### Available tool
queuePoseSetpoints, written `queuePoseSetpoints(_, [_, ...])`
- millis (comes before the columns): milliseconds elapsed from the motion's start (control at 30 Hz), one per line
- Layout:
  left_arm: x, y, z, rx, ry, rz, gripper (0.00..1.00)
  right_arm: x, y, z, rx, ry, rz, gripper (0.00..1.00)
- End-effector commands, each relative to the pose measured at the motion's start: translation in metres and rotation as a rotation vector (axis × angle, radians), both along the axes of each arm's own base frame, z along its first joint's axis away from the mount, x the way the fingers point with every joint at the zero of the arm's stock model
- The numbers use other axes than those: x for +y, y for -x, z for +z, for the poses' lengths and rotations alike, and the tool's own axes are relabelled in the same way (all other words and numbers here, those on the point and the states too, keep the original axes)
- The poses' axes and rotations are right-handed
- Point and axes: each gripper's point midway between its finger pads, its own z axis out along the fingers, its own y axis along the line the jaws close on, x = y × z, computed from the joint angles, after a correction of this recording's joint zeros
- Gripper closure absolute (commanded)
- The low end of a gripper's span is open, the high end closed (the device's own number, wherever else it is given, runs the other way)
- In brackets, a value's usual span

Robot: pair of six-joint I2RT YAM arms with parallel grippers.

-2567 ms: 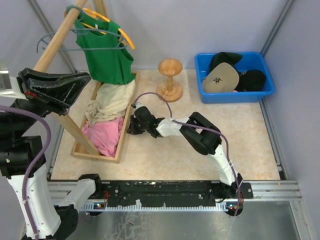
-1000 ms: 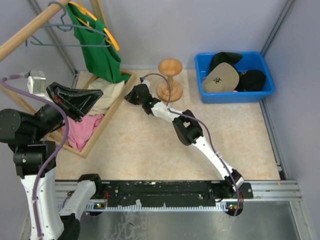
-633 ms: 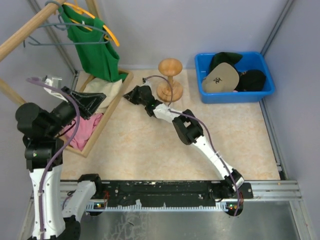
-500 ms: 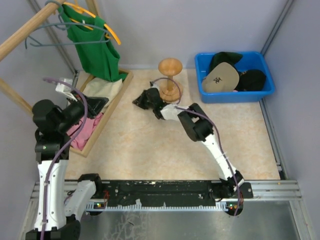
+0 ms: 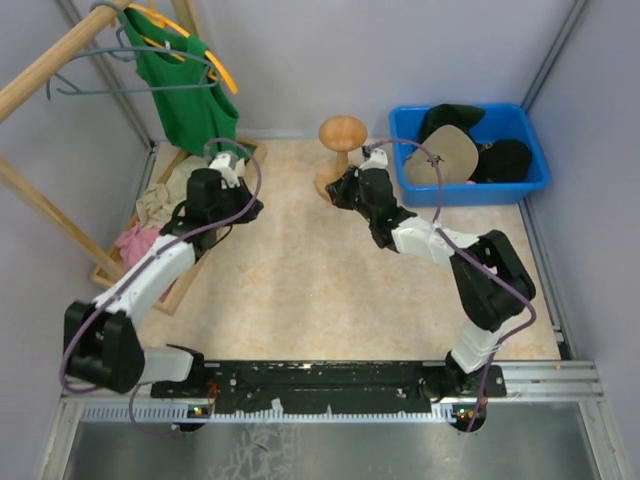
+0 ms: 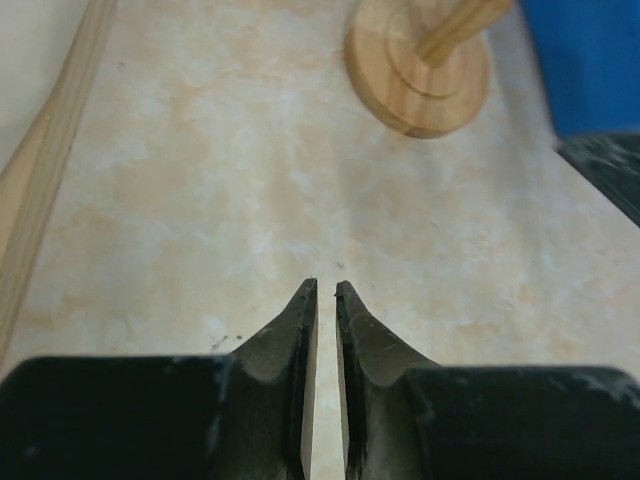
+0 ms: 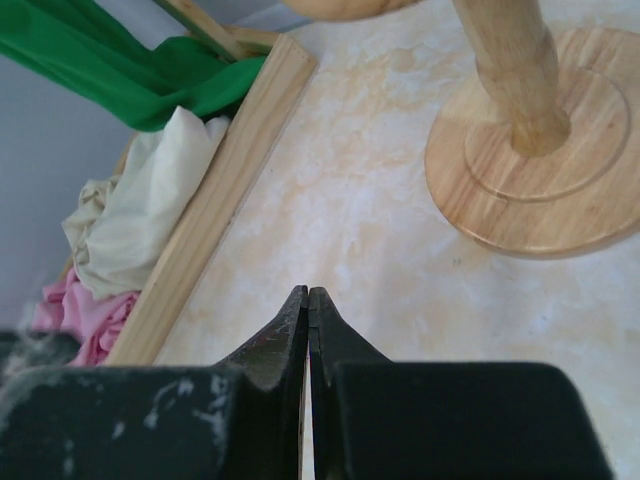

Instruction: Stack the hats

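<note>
The caps [image 5: 447, 152] lay in the blue bin [image 5: 404, 130], right of the hat stand [image 5: 342, 131]. The right fingers [image 7: 300, 320], shut and empty, sat nearer them than the barely parted left fingers [image 6: 305, 310].

The hats [image 5: 452, 150] are matt cloth, and their bin [image 5: 470, 190] is glossy blue plastic. The hat stand [image 5: 342, 133] and the tray [image 7: 222, 190] are smooth pale wood, and the counter [image 5: 320, 280] is matt, marbled beige. The left hand [image 6: 325, 292] and right hand [image 7: 308, 295] are dull, scuffed black plastic.
</note>
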Motion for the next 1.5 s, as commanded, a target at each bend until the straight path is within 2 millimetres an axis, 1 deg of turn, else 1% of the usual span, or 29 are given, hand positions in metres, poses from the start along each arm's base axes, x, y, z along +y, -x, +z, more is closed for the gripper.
queuePoseSetpoints(0, [0.012,-0.055,-0.009,-0.041,-0.114,0.142,0.82,-0.020,0.019,0.024,-0.062,0.049,-0.018,1.00])
queuePoseSetpoints(33, [0.013,-0.064,-0.018,-0.025,-0.137,0.160,0.82,-0.024,0.024,0.028,-0.065,0.050,-0.022,1.00])
queuePoseSetpoints(67, [0.012,-0.075,-0.022,-0.028,-0.156,0.168,0.83,-0.029,0.029,0.034,-0.073,0.050,-0.027,1.00])
queuePoseSetpoints(100, [0.011,-0.087,-0.034,-0.012,-0.185,0.174,0.83,-0.035,0.034,0.037,-0.079,0.052,-0.035,1.00])
queuePoseSetpoints(133, [0.011,-0.097,-0.042,-0.003,-0.211,0.179,0.84,-0.040,0.040,0.041,-0.085,0.054,-0.040,1.00])
queuePoseSetpoints(167, [0.011,-0.108,-0.045,0.000,-0.232,0.189,0.84,-0.045,0.047,0.050,-0.098,0.049,-0.043,1.00])
queuePoseSetpoints(233, [0.010,-0.127,-0.055,0.013,-0.270,0.199,0.86,-0.055,0.060,0.058,-0.108,0.056,-0.047,1.00])
queuePoseSetpoints(333, [0.013,-0.149,-0.067,0.012,-0.319,0.234,0.91,-0.074,0.076,0.062,-0.111,0.088,-0.078,1.00])
queuePoseSetpoints(400, [0.017,-0.160,-0.080,0.020,-0.358,0.255,0.96,-0.086,0.085,0.067,-0.118,0.114,-0.099,1.00])
queuePoseSetpoints(467, [0.022,-0.167,-0.095,0.036,-0.395,0.276,1.00,-0.097,0.092,0.070,-0.120,0.137,-0.119,1.00])
queuePoseSetpoints(567, [0.027,-0.176,-0.117,0.063,-0.456,0.294,1.00,-0.111,0.101,0.076,-0.125,0.158,-0.147,1.00])
queuePoseSetpoints(600, [0.029,-0.179,-0.121,0.066,-0.477,0.296,1.00,-0.114,0.103,0.076,-0.125,0.164,-0.151,1.00])
queuePoseSetpoints(733, [0.038,-0.188,-0.133,0.060,-0.541,0.321,1.00,-0.122,0.109,0.075,-0.115,0.185,-0.164,1.00])
queuePoseSetpoints(800, [0.042,-0.194,-0.136,0.054,-0.560,0.326,1.00,-0.124,0.112,0.074,-0.107,0.188,-0.166,1.00])
queuePoseSetpoints(867, [0.049,-0.200,-0.141,0.065,-0.569,0.337,1.00,-0.126,0.114,0.073,-0.100,0.191,-0.168,1.00])
queuePoseSetpoints(1000, [0.077,-0.209,-0.150,0.118,-0.555,0.377,1.00,-0.130,0.118,0.071,-0.086,0.206,-0.173,1.00])
queuePoseSetpoints(1033, [0.089,-0.211,-0.153,0.134,-0.542,0.393,1.00,-0.132,0.119,0.069,-0.082,0.211,-0.178,1.00])
queuePoseSetpoints(1167, [0.121,-0.216,-0.157,0.169,-0.502,0.437,1.00,-0.137,0.124,0.065,-0.069,0.219,-0.187,1.00])
queuePoseSetpoints(1333, [0.144,-0.224,-0.166,0.200,-0.497,0.433,1.00,-0.137,0.127,0.061,-0.046,0.222,-0.185,1.00])
queuePoseSetpoints(1467, [0.164,-0.229,-0.166,0.208,-0.486,0.459,1.00,-0.137,0.128,0.059,-0.030,0.222,-0.184,1.00])
